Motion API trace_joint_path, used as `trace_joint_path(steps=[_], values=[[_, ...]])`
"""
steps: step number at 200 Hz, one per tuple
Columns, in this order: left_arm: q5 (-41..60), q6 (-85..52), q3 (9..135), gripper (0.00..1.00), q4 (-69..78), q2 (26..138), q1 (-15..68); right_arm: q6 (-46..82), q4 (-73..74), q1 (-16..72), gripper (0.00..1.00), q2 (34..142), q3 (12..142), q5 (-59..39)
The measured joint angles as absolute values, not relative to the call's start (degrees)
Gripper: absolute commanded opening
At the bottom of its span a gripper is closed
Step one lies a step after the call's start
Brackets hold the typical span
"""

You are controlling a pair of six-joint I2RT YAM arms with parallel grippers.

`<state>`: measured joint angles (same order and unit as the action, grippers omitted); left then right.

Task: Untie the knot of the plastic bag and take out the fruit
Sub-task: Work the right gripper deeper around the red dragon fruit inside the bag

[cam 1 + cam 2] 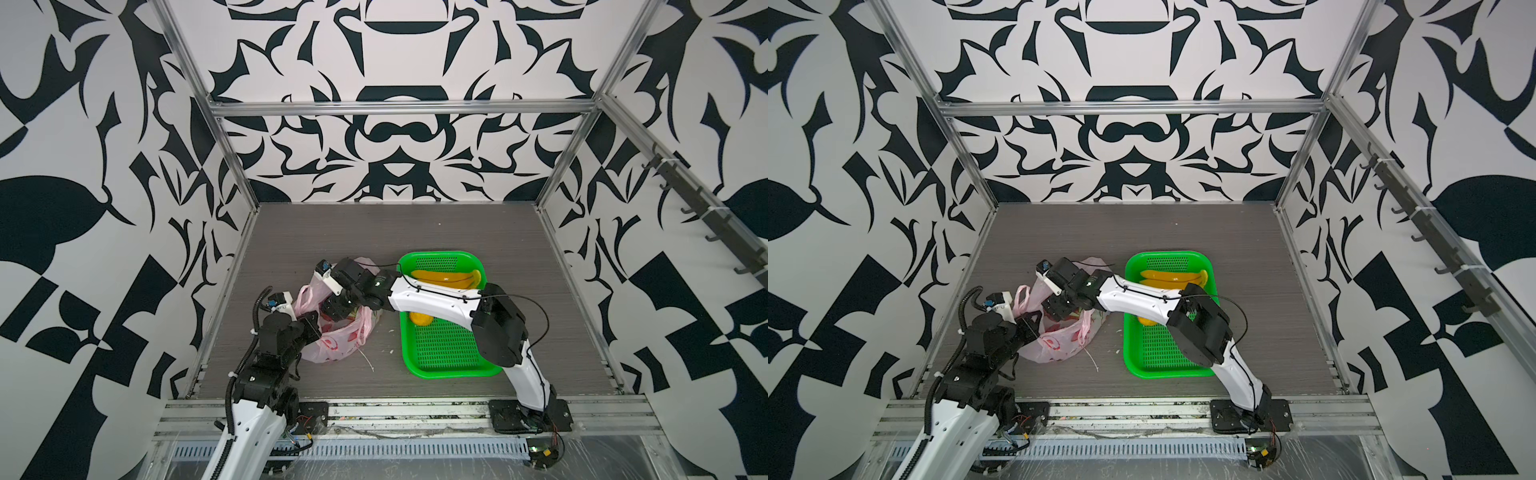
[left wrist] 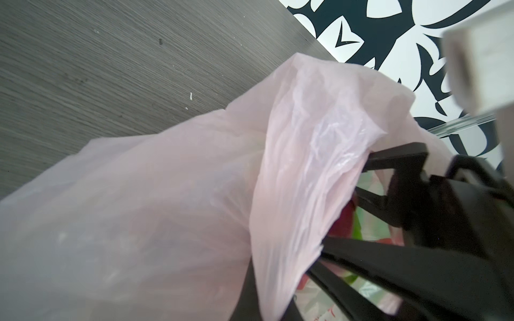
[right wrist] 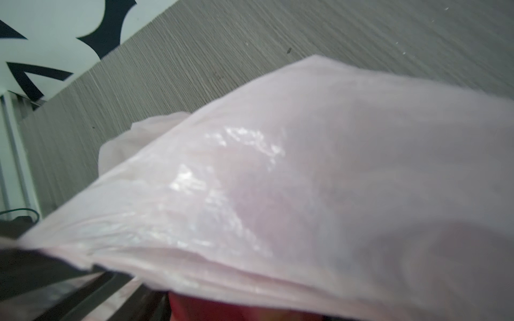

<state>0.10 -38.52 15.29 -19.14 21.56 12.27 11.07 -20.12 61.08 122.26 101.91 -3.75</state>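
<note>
— Pink film: the plastic bag (image 1: 336,348) lies just beside the green basket (image 1: 440,347), on the left arm's side of it. How far along is the robot?

— Well past the start, by the look of it. No knot shows. The two handle loops (image 1: 304,296) are untied and the mouth gapes. The bananas (image 1: 444,277) lie at the basket's far end, and the small orange citrus (image 1: 419,318) sits near its middle, half hidden under the right arm.

— So what is left?

— Something red and green shows inside the bag in the left wrist view, likely dragon fruit (image 2: 344,221). How many pieces cannot be told from here.

— And the arms?

— The right arm stretches low across the basket toward the bag. Its wrist is bent down so that the right gripper (image 1: 334,309) dips into the bag's mouth. Its jaws stand wide apart; whether they press on the fruit is hidden by film.

— The left one?

— It is folded up short on the bag's side away from the basket. The left gripper (image 1: 311,325) is pinched fully together on the bag's rim, apparently holding the mouth up.
</note>
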Motion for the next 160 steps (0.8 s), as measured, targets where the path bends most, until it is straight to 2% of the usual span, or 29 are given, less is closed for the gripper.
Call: trace_joint_path(steps=[160], values=[[-3.5,-35.6,18.1,0.00,-15.6,25.4,12.3,13.0,-17.4,60.7,0.51,116.4,98.3,-3.9]])
